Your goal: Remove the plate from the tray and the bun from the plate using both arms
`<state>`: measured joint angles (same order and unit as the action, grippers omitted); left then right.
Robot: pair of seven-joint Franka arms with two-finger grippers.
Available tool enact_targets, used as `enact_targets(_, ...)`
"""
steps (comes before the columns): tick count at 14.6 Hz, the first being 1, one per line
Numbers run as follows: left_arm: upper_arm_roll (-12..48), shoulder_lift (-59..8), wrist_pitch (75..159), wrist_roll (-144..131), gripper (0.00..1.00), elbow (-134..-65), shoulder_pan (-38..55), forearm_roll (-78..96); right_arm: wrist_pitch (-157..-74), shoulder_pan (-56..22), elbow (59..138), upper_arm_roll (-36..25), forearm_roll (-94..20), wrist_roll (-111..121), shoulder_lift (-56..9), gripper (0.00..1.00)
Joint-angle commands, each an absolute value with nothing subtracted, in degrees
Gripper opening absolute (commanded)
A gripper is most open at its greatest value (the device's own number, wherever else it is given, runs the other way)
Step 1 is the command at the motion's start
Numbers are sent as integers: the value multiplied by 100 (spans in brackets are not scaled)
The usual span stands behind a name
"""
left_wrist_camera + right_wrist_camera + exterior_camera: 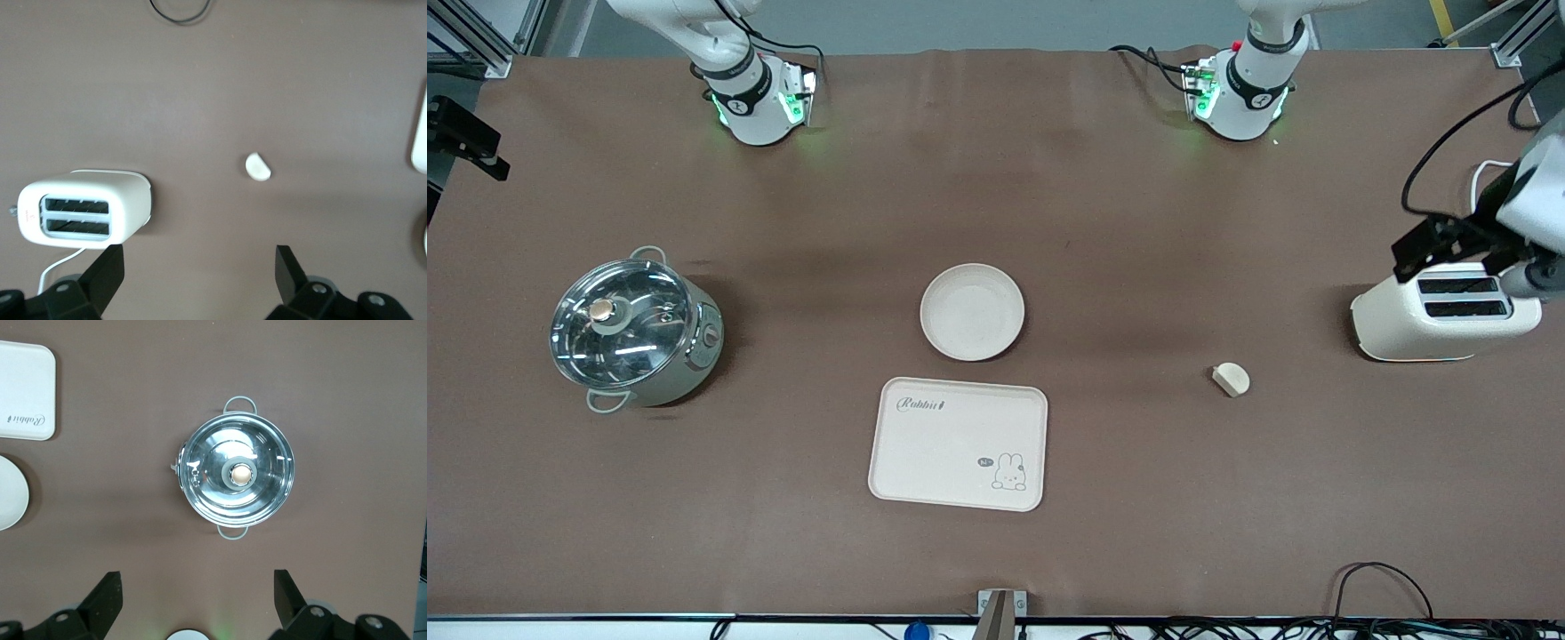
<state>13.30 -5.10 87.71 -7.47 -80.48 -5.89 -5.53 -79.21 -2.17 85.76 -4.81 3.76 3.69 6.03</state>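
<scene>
Plate [972, 312], tray [958, 444] and bun [1232, 379] are all lying apart on the table [996, 204]: the tray nearest the front camera, the plate just farther off, the bun toward the left arm's end near a toaster [1443, 315]. Nothing is being carried. The left hand [200, 270] is hanging wide over the table between toaster and bun; the right hand [197, 590] is hanging wide beside a pot [237, 477]. The task is judged complete; a careless descent could knock the light bun. Open fingers are being shown by the wrist views.
</scene>
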Motion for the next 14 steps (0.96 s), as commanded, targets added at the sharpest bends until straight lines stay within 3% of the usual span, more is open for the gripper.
enact_targets(1,801,147,8570,-317,100,-8691,-343,-151,-7638,-228,8499,-457,177,361,860,100)
enact_targets(5,747,720,8569,-360,100,-9316,-255,-53,-7594,-158,8735,-501,-114,369,896,100)
enact_targets(14,791,431,8543,-352,100,-8956,-246,-88,-7936,-220,8947,-492,-105,352,914,100)
